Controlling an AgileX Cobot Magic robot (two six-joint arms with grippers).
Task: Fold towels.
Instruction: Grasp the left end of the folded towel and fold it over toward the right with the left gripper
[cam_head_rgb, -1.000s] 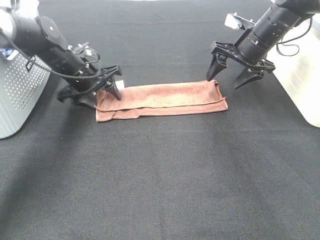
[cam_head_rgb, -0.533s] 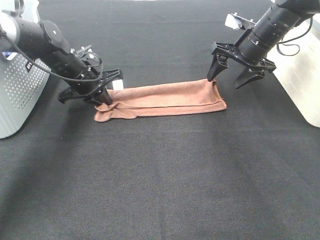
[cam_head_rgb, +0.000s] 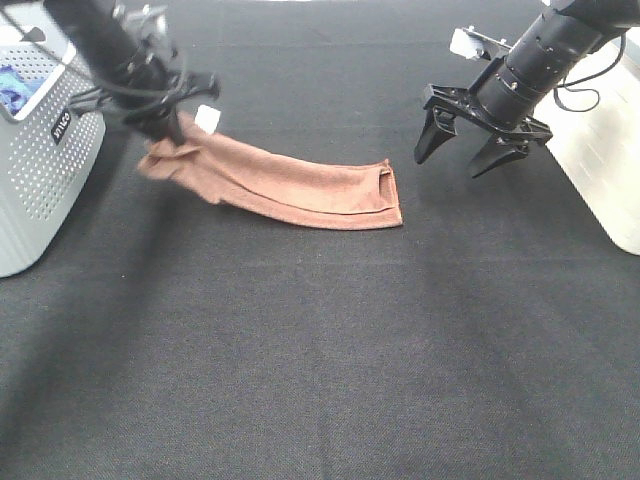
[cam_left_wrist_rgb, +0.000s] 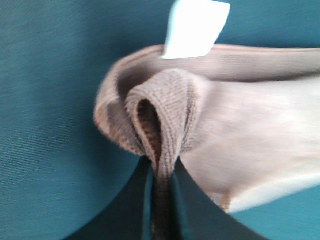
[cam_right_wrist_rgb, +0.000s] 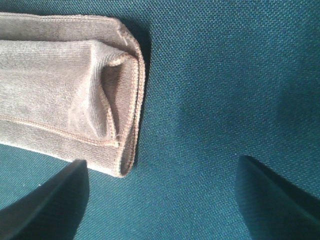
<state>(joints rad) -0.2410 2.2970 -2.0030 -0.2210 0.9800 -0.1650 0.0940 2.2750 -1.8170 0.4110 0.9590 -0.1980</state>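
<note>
The left gripper (cam_head_rgb: 172, 128) has lifted and dragged the brown towel (cam_head_rgb: 300, 188) leftward across the table (cam_head_rgb: 320, 350) — its wrist view shows a fold clamped tight; the right gripper (cam_head_rgb: 446, 166) hangs spread, empty.

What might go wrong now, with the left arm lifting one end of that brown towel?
The left end effector pinches only a bunched edge of the towel, so it might slip out. The right end effector is open and off the far end, so the fold may drag open.
</note>
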